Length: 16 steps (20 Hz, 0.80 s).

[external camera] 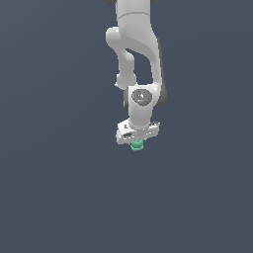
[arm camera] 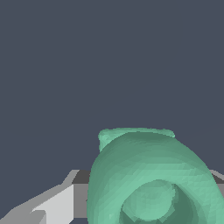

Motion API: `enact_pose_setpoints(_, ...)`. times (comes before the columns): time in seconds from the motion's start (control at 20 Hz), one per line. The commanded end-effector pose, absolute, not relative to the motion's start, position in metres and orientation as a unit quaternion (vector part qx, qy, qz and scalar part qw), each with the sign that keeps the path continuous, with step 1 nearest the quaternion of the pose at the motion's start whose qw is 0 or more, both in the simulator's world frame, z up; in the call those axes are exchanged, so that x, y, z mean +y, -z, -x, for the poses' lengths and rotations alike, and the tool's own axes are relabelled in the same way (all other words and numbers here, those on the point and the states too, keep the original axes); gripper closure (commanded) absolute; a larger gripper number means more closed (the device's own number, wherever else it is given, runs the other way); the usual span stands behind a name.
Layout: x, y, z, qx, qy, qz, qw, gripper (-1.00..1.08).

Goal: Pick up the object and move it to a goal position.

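Note:
The object (external camera: 137, 145) is a small teal-green rounded lump, showing just below the white gripper (external camera: 137, 141) in the middle of the exterior view. The arm hangs down from the top of that view with the gripper pointing down. In the wrist view the object (arm camera: 148, 175) fills the lower part of the picture, its ring-like rim facing the camera, and sits between the grey and white fingers (arm camera: 57, 203). The jaws stand closed against its sides. The fingertips are hidden behind the object.
A plain dark blue-grey surface (external camera: 59, 188) fills both views. No other objects, containers or edges show.

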<state>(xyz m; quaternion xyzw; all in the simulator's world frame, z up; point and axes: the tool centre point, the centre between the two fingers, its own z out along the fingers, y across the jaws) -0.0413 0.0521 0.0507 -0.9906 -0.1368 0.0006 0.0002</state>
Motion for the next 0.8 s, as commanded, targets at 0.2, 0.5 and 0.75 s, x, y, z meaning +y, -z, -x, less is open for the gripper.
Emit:
enact_pose_setpoints(0.2, 0.017, -0.08, 0.023, -0.136, 0.0, 0.991, 0.0, 1.08)
enact_pose_setpoints(0.5, -0.028, -0.12, -0.002, -0.136, 0.0, 0.991, 0.001, 1.08)
enact_pose_setpoints(0.75, -0.069, -0.155, -0.024, -0.136, 0.0, 0.991, 0.001, 1.08)
